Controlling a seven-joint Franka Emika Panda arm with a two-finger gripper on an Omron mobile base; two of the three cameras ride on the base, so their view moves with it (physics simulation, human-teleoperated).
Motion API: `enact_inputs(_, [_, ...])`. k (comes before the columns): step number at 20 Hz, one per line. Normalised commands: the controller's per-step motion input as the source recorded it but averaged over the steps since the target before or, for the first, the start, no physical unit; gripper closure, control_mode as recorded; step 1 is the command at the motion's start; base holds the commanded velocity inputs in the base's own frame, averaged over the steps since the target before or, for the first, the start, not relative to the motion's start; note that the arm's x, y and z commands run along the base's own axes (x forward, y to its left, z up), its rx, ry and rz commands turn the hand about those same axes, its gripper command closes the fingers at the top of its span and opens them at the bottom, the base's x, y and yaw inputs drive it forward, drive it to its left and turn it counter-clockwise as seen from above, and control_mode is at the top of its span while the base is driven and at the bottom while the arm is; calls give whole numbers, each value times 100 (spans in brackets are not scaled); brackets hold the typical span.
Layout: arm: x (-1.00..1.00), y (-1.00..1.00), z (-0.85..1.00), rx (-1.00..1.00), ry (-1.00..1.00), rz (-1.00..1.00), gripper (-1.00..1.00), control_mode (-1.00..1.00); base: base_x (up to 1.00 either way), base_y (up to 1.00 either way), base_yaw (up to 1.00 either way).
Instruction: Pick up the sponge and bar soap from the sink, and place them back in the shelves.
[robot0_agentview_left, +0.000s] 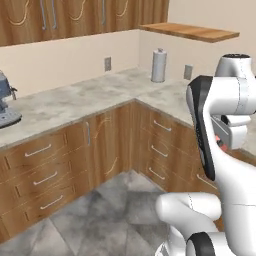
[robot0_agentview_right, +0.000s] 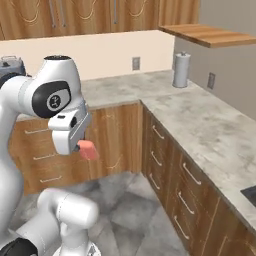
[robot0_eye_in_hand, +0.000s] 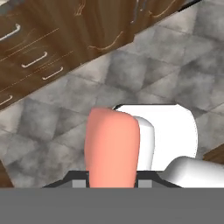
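While I carry it through the air, the bar soap (robot0_eye_in_hand: 112, 146) sits clamped between my fingers, which are closed tight on its narrow sides. In the hand view it rises from the bottom centre of the frame as a salmon-pink slab, standing out past my fingertips toward the grey tiled floor (robot0_eye_in_hand: 144, 74) beyond. In the right base view my gripper (robot0_agentview_right: 82, 147) hangs at left of centre with the pink end poking out just below it, in front of the wooden drawer fronts (robot0_agentview_right: 105, 145). In the left base view only a small pink sliver shows at the right edge, tucked against my forearm.

I judge this bar to be light and stiff, so it should not sag or bend in my hold. Its rounded corners and smooth faces make me think it is slippery, and a good part of it overhangs my fingers, so a sharp swing could let it slide or pivot. Holding it across the short width, low on the bar, seems to be what I have; a hold nearer its middle would be steadier.

The wooden shelf (robot0_agentview_right: 210, 35) sits in the upper right of the right base view, well apart from my gripper, above the stone counter (robot0_agentview_right: 200, 120) and the paper towel roll (robot0_agentview_right: 181, 70).
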Motion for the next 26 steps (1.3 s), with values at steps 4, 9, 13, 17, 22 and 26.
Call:
enact_inputs(4, [0,0,0,0,0,0,100,100,0,0,-57])
enact_inputs(9, [0,0,0,0,0,0,100,100,0,0,-56])
enact_inputs(13, [0,0,0,0,0,0,100,100,0,0,-53])
enact_inputs(17, [0,0,0,0,0,0,100,100,0,0,-52])
enact_inputs(22, [0,0,0,0,0,0,100,100,0,-27,-33])
enact_inputs(26, [0,0,0,0,0,0,100,100,0,-24,-29])
